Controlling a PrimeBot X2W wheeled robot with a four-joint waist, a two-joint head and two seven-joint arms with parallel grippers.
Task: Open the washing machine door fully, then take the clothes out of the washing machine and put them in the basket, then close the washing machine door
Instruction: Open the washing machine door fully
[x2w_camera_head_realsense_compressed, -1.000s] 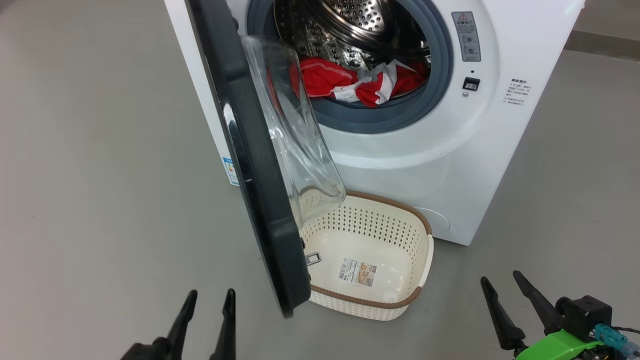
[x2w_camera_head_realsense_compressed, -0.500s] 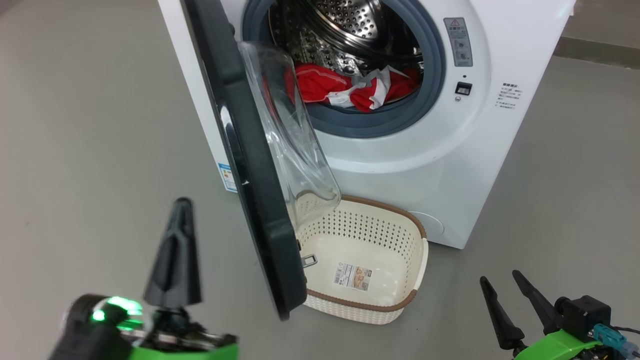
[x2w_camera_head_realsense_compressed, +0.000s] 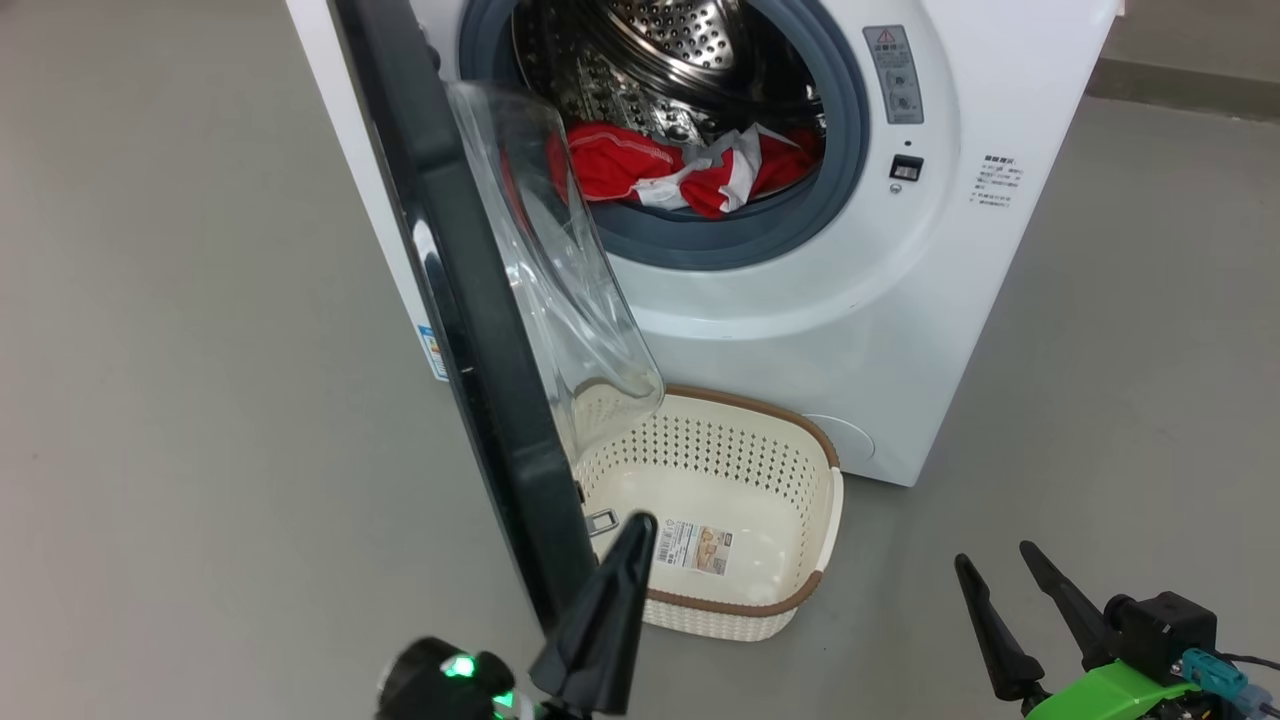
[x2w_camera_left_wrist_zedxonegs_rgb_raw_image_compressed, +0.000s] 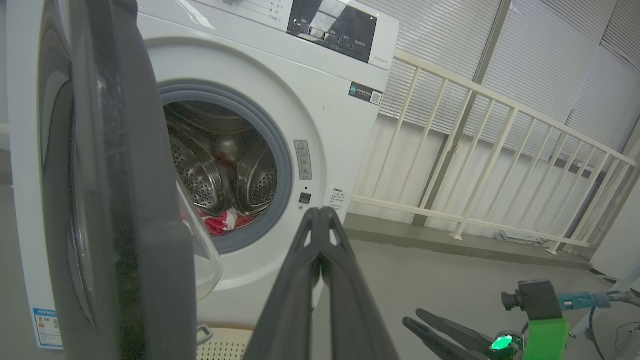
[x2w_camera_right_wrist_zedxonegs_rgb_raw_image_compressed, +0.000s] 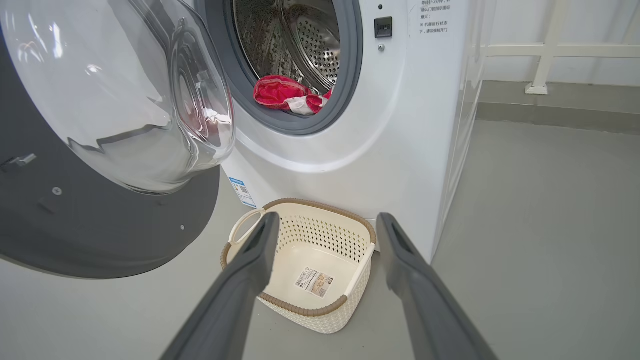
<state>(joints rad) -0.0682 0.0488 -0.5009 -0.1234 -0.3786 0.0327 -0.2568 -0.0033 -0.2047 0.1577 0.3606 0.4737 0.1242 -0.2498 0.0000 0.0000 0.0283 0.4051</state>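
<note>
Finds the left gripper (x2w_camera_head_realsense_compressed: 640, 522) changed within the last second: then spread wide and low at the left, now pinched to a single point with nothing between the fingers (x2w_camera_left_wrist_zedxonegs_rgb_raw_image_compressed: 300, 280), and raised to just beside the lower free edge of the door (x2w_camera_head_realsense_compressed: 470, 330), on its inner side near the latch hook (x2w_camera_head_realsense_compressed: 601, 520); cannot tell whether touching. Reads that as readying a push with closed fingers, since the door stands only about square to the washing machine (x2w_camera_head_realsense_compressed: 800, 330), not yet swung fully back. Puts the slight leftward slide of everything in the head view down to the camera. Leaves the right gripper (x2w_camera_head_realsense_compressed: 992, 555) as before: spread wide, empty, low at the right, well apart from the washing machine. Places the clothes (x2w_camera_head_realsense_compressed: 620, 165) in the drum (x2w_camera_head_realsense_compressed: 690, 40), heaped red and white at its front lip against the grey ring (x2w_camera_head_realsense_compressed: 700, 250), none taken out. Sees the basket (x2w_camera_head_realsense_compressed: 760, 605) on the floor (x2w_camera_head_realsense_compressed: 200, 400) close against the front of the washing machine, partly under the glass bowl (x2w_camera_head_realsense_compressed: 540, 250), holding nothing but the label (x2w_camera_head_realsense_compressed: 698, 545) on its bottom. Counts the first step as unfinished.
</note>
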